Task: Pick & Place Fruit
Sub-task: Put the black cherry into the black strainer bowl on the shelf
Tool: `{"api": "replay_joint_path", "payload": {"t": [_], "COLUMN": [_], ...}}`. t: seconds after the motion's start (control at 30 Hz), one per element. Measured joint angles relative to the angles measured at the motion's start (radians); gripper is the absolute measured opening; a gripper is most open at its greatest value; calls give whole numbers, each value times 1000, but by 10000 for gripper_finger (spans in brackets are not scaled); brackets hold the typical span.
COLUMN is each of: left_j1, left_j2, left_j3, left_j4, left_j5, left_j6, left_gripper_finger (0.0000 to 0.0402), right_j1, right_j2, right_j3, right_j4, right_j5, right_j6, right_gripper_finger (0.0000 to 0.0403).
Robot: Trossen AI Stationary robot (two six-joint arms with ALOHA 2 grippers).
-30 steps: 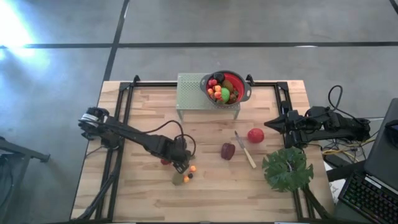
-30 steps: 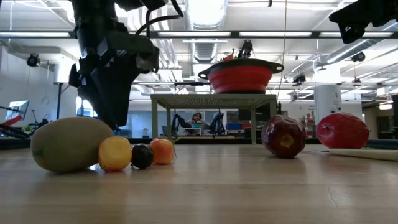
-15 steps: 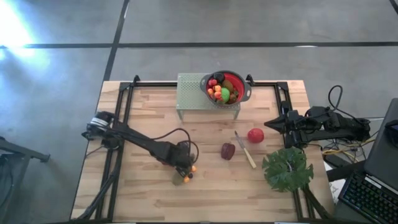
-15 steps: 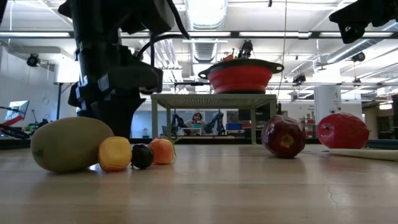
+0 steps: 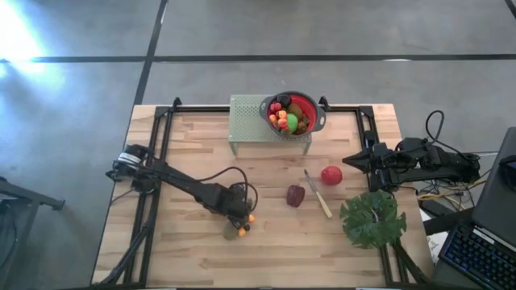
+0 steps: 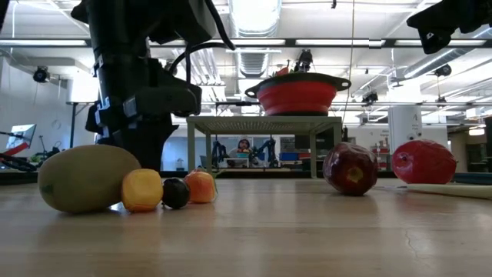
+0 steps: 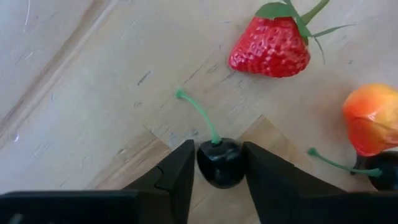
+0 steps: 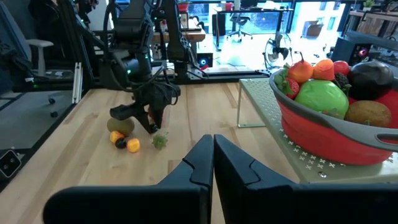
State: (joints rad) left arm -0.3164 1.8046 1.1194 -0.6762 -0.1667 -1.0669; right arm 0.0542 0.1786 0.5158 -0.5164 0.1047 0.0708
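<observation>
Since a second ago your left arm has dropped and slid toward the small fruit pile, and its jaws have narrowed; nothing else moved.

Landmark: the red colander [image 5: 293, 113] on the green perforated stand [image 5: 246, 122] at the far tabletop [image 5: 355, 250] edge, already loaded with fruit.

Largest first. The green leaf [image 5: 372, 218] sits near-right of the colander, not yours to move. The right gripper [image 8: 213, 163] waits right of the colander at the tabletop's side, jaws fully closed and empty. The left gripper [image 7: 216, 163] is low on the tabletop, near-left of the colander, jaws narrow and flanking a black cherry [image 7: 219, 163]; the left wrist view shows both fingers just beside it, contact can't be confirmed. The kiwi [image 6: 88, 178] lies by that gripper. The red apple [image 5: 330, 175] and the dark maroon fruit [image 5: 296, 195] are near of the colander, a pale-handled knife [image 5: 318, 194] between them. Smaller: the strawberry [image 7: 272, 48] just beyond the cherry, an orange piece [image 7: 372, 121] beside it, and a second dark cherry [image 7: 383, 173] at the frame edge.

Step in hand, I'd judge: closing on the cherry. Do it well:
- keep the cherry centred between the fingers
- close slowly, it's round and will likely squirt out
- watch the green stem
- lift straight up, clear of the strawberry and orange piece, then carry to the colander.
</observation>
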Motion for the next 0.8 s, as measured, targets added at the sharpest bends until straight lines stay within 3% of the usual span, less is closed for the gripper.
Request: {"api": "replay_joint_path", "payload": {"t": [0.17,0.43,0.8], "left_j1": [0,0,0], "left_j2": [0,-12,-62], "left_j3": [2,20,65], "left_j4": [1,3,19], "left_j5": [-4,-3,-11], "left_j6": [23,49,144], "left_gripper_finger": [114,133,118], "right_j1": [0,0,0], "right_j2": [0,0,0], "right_j3": [0,0,0], "right_j4": [0,0,0], "right_j5": [0,0,0], "right_j6": [0,0,0], "right_gripper_finger": [8,8,8]}}
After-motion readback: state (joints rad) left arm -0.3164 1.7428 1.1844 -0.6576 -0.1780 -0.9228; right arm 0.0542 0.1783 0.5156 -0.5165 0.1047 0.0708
